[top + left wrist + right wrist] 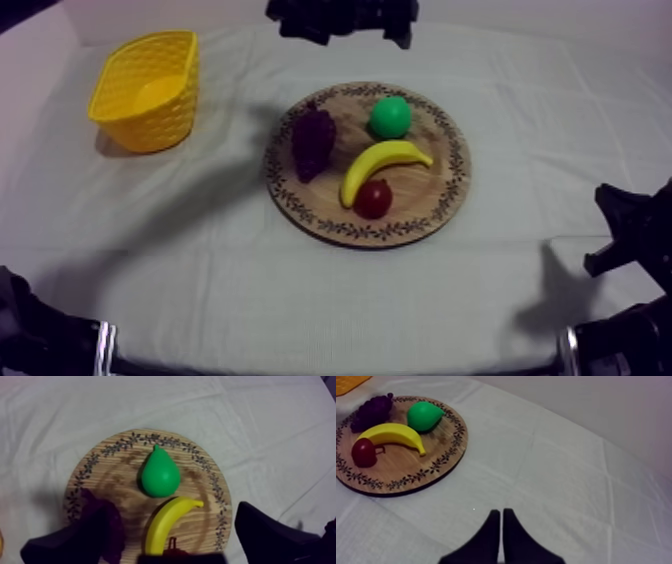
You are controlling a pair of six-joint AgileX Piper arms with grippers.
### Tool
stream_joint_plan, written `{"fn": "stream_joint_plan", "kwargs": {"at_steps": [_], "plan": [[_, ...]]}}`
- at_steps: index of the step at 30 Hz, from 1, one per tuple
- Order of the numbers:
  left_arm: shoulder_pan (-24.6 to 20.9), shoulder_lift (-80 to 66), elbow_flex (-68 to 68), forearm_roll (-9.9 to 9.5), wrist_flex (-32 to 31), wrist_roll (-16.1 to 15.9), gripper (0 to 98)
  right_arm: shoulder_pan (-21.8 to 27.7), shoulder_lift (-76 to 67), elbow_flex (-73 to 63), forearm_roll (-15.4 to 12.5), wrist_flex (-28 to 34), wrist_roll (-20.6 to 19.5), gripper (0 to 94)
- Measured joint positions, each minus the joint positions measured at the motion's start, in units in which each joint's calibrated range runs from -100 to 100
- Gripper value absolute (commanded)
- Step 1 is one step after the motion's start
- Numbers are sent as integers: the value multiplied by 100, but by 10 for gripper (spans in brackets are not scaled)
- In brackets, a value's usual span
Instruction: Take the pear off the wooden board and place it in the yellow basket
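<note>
Left fingers (272,538) spread above board (112,478) at centre of counter (520,290), pear (160,476) lying free on it, right fingers (508,543) pressed together near right edge; reach step, I judge: next calls for descent onto pear, pinch, then carry to basket (160,125) at far-left corner.

Dim even light, soft shadows on the cloth (200,270) beside basket (160,120) and board (430,195)
</note>
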Motion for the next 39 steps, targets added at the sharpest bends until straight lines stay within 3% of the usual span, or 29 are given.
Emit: {"fn": "stream_joint_plan", "kwargs": {"at_steps": [28,34,39], "plan": [[-39,3168,-2263,353,16,-236,874,0,0,0,0,0,0,3],[-56,3475,-2367,372,-19,-254,781,0,0,0,0,0,0,3],[-56,3593,-2399,377,-33,-294,546,0,0,0,0,0,0,3]]}}
